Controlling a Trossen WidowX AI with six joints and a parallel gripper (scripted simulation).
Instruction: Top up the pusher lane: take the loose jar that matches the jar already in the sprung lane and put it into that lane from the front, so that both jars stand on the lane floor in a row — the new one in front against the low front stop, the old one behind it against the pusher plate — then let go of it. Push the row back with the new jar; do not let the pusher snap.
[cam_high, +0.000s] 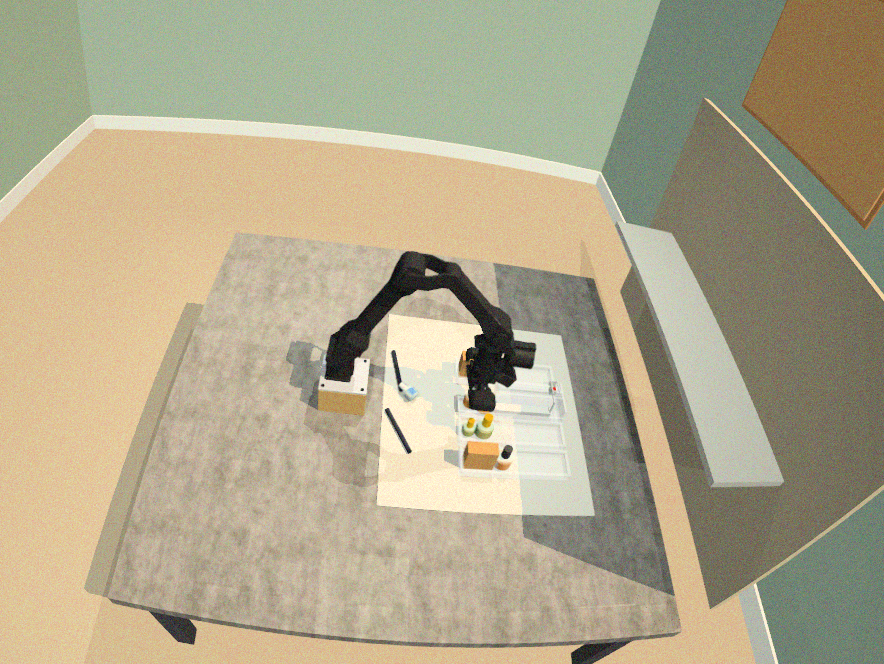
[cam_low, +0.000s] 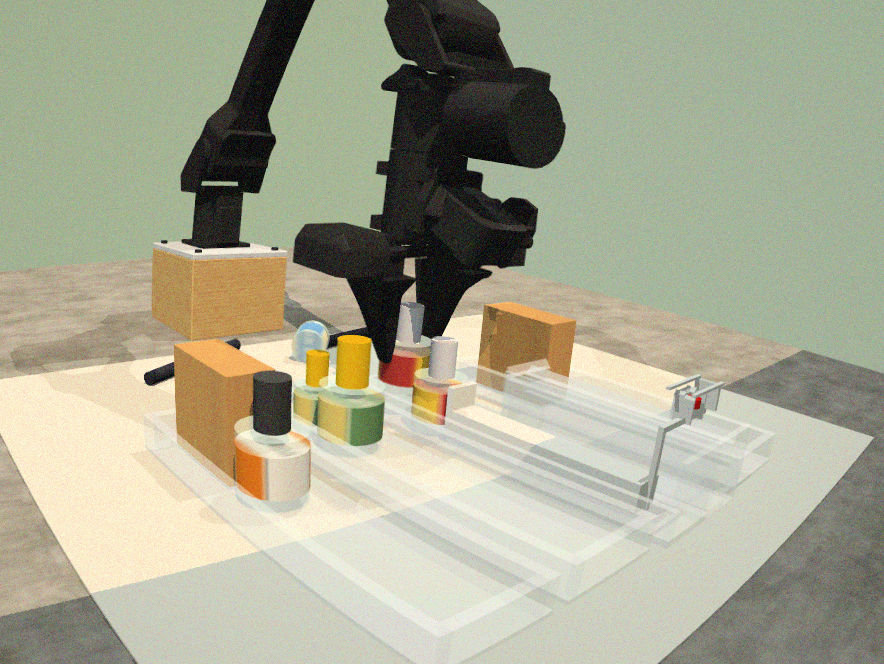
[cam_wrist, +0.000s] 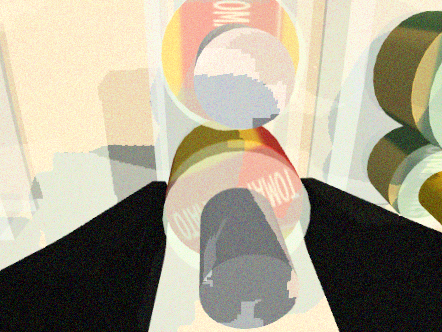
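Note:
My gripper (cam_low: 408, 346) (cam_wrist: 233, 193) points down, its fingers shut on the sides of a red and yellow tomato jar (cam_low: 400, 370) (cam_wrist: 200, 212) with a grey cap. The jar is upright at the front end of the sprung lane. The matching lane jar (cam_low: 430, 404) (cam_wrist: 172, 65) stands directly behind it, with the white pusher plate (cam_low: 463, 397) at its back. In the wrist view the two jars line up and their outlines meet; I cannot tell if they touch. The held jar's base and the low front stop are hidden. The top view shows the arm covering both jars.
Clear-walled lanes (cam_low: 439, 632) run side by side. Green jars (cam_low: 351, 415) (cam_high: 485, 428) with yellow caps stand in the neighbouring lane. A black-capped jar (cam_low: 272, 464) and orange blocks (cam_low: 207, 400) (cam_low: 525, 343) flank them. A blue-white object (cam_low: 310, 339) (cam_high: 408, 391) and black bars (cam_high: 398, 430) lie in front.

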